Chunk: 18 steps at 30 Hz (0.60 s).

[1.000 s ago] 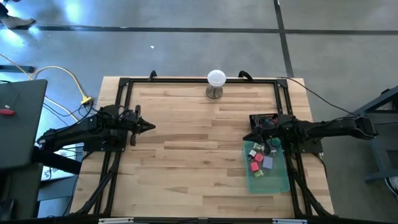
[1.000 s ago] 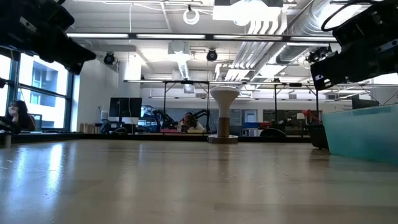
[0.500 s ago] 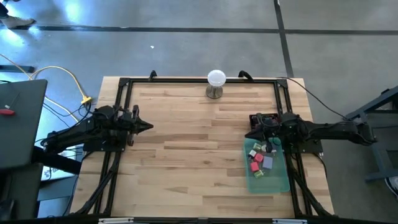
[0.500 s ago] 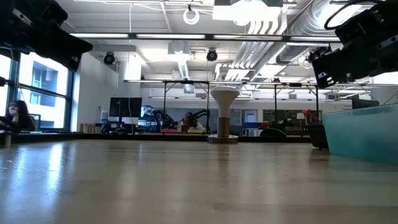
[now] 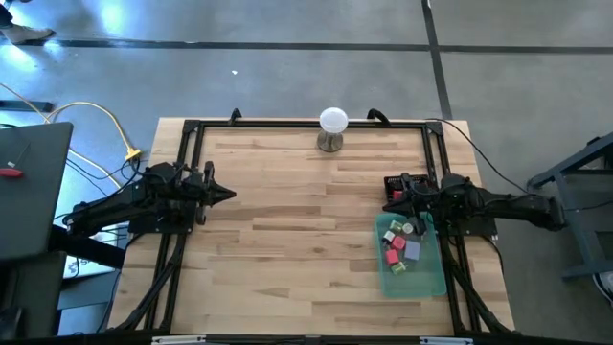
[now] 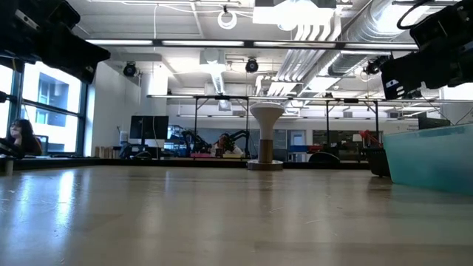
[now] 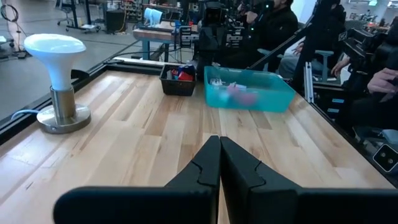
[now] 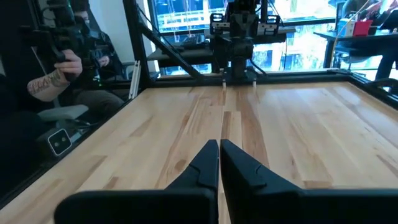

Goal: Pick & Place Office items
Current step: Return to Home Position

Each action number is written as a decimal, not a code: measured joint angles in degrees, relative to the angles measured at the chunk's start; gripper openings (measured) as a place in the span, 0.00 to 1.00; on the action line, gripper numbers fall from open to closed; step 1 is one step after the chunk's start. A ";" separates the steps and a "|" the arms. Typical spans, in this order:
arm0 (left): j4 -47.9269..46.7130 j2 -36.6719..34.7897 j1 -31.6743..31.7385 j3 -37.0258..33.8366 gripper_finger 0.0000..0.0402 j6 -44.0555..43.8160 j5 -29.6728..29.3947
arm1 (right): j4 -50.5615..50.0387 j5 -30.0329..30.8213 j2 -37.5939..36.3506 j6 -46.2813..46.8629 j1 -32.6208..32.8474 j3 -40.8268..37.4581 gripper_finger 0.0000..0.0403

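Observation:
The office items [image 5: 400, 244], small pieces in red, pink, lavender, pale green and black, lie in a translucent green tray [image 5: 426, 283] at the table's right; they also show in the left wrist view [image 7: 239, 94]. My right gripper [image 5: 387, 195] hovers shut and empty just beyond the tray's far end, near a black bin [image 5: 402, 181]. In its wrist view its fingertips [image 8: 219, 147] are closed together. My left gripper [image 5: 231, 195] waits shut and empty above the table's left side, its fingertips [image 7: 219, 143] closed together.
A white light bulb on a metal stand [image 5: 332, 129] stands at the middle of the far edge. The black bin [image 7: 177, 79] holds a few more small items. A dark frame [image 5: 192, 129] runs round the table. People sit beyond the table's sides [image 8: 68, 68]. Bare wood lies between the arms.
My right gripper has drawn back a little toward the table's right edge, staying shut, and it has risen a little. My left gripper has drawn back slightly toward the left edge. The tray and its items have kept still.

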 joint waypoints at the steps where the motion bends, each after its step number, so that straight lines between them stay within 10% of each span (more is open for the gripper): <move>1: 0.00 0.00 0.00 0.00 0.00 0.09 0.22 | -0.10 -0.04 -0.26 0.00 0.00 0.04 0.01; 18: 1.93 0.00 0.00 1.09 0.00 0.34 1.73 | -8.26 0.24 -5.06 -0.46 0.00 2.45 0.01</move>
